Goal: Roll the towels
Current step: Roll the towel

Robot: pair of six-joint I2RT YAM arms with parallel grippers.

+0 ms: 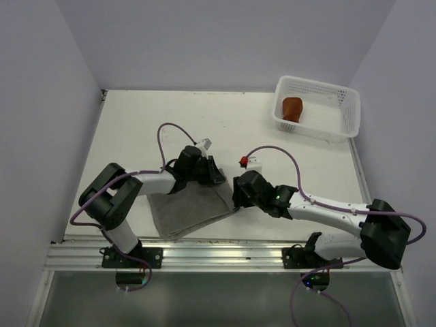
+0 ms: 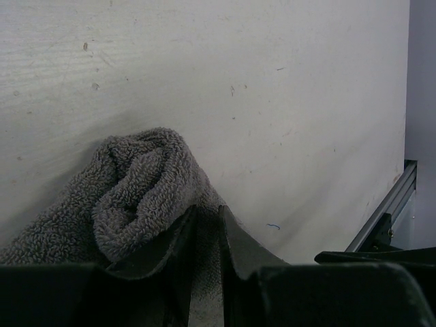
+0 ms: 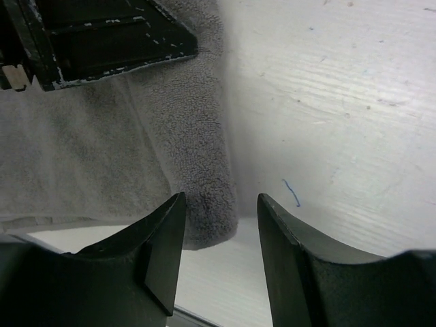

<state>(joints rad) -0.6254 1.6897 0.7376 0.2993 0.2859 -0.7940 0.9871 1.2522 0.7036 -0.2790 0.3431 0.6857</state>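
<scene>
The grey towel [image 1: 185, 214] is spread on the counter [image 1: 163, 112] toward its near edge, one bunched edge apparently pinched in the nearly closed left claw [image 2: 208, 212]. The right claw [image 3: 221, 204] is held open, empty, just over the towel's folded edge. The rust-brown towel [image 1: 293, 107] is seen rolled inside the white basket [image 1: 310, 128] at the far right.

Grey towel [image 1: 185, 212]: lying mostly flat by the near edge of the table [image 1: 170, 116], one edge bunching up into a loose curl.
Rust-brown towel [image 1: 293, 107]: sitting rolled into a stubby cylinder inside the white mesh basket [image 1: 346, 112], far right corner.
</scene>
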